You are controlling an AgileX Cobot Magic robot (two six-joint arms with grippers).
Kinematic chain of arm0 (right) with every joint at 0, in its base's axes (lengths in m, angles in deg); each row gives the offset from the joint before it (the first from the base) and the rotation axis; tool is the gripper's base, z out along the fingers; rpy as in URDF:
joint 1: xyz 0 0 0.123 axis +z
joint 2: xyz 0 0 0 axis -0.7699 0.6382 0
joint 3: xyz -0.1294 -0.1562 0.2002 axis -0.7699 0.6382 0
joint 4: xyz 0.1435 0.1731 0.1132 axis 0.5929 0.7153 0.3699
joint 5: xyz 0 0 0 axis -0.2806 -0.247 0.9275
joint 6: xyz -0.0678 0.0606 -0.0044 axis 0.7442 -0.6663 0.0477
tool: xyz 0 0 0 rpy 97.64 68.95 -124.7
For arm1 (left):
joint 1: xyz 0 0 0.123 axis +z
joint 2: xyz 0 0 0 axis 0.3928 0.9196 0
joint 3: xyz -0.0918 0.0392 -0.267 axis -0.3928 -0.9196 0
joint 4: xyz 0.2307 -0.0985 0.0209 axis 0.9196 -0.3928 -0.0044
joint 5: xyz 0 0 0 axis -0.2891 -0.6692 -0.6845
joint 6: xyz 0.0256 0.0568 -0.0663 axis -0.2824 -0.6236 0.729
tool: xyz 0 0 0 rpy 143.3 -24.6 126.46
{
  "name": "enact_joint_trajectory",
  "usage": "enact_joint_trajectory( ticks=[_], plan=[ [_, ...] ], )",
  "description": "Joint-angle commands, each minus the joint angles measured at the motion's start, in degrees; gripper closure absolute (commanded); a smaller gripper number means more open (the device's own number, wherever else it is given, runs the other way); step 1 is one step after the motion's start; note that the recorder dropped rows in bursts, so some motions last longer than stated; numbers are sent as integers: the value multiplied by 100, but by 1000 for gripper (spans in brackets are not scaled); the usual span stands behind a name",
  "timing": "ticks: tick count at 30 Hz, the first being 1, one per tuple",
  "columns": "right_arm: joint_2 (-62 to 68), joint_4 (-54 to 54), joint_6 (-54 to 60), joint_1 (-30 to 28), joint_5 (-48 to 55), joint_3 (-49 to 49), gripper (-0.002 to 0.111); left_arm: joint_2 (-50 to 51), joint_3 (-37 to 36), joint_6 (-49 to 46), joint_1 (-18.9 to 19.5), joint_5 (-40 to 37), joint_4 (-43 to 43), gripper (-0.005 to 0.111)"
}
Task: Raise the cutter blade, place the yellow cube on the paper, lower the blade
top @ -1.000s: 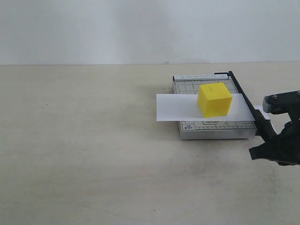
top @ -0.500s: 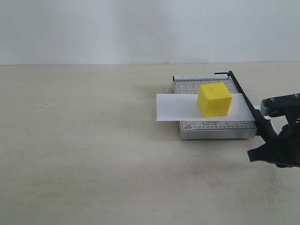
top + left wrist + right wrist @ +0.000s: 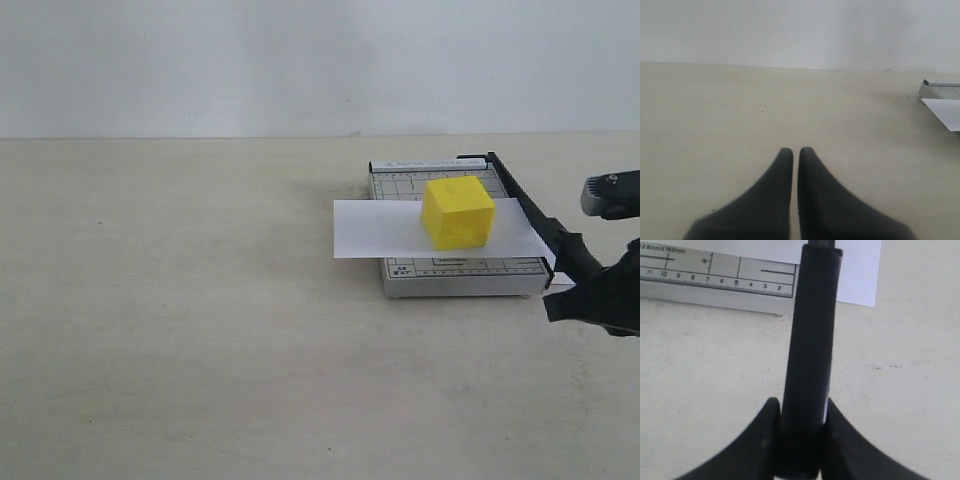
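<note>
With the yellow cube (image 3: 458, 212) sitting on the paper (image 3: 375, 228) near the tabletop's (image 3: 200, 300) right edge, the right tool (image 3: 800, 405) is clamping the cutter blade's (image 3: 525, 210) handle and easing it up along its hinge arc, the left tool (image 3: 795, 150) idling pinched together.

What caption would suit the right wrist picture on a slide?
Right tool gripping the cutter blade by its handle, paper and trimmer ruler beyond.
</note>
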Motion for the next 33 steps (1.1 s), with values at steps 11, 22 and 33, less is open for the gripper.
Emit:
enact_joint_trajectory(
  ticks=[11,22,33],
  plan=[
    [-106,-35,-58,47,196,4,50,-22,-21,-7,20,-9,26,102],
    [-106,-138,165,47,-418,4,50,-22,-21,-7,20,-9,26,102],
    [-348,-194,180,47,-754,4,50,-22,-21,-7,20,4,26,102]
  ],
)
